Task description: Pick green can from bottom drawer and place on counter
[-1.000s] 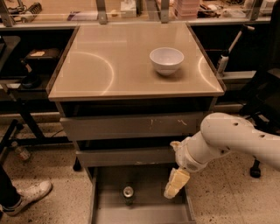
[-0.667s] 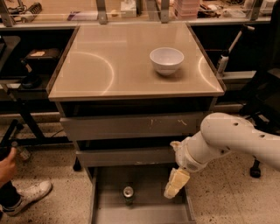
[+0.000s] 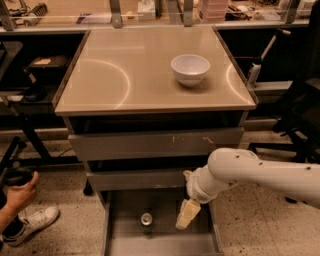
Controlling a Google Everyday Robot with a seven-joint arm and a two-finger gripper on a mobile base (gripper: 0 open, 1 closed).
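The green can (image 3: 146, 220) stands upright on the flat grey floor of the open bottom drawer (image 3: 125, 240), its silver pull-tab end facing up. My gripper (image 3: 187, 214), with cream-coloured fingers, hangs over the drawer's right side, a short way right of the can and apart from it. The white arm (image 3: 260, 175) reaches in from the right. The glossy beige counter (image 3: 125, 75) lies above the drawers and bears a white bowl (image 3: 190, 69).
Two wider grey drawers (image 3: 155, 145) with scratched fronts sit above the bottom one. A person's hand (image 3: 20, 192) and white shoe (image 3: 32, 225) are at the lower left. A cluttered wooden bench (image 3: 150, 10) runs behind. A dark chair (image 3: 300, 110) stands at right.
The person's hand has come into view at the lower left. The arm and gripper have moved down and slightly left; the can has not visibly moved.
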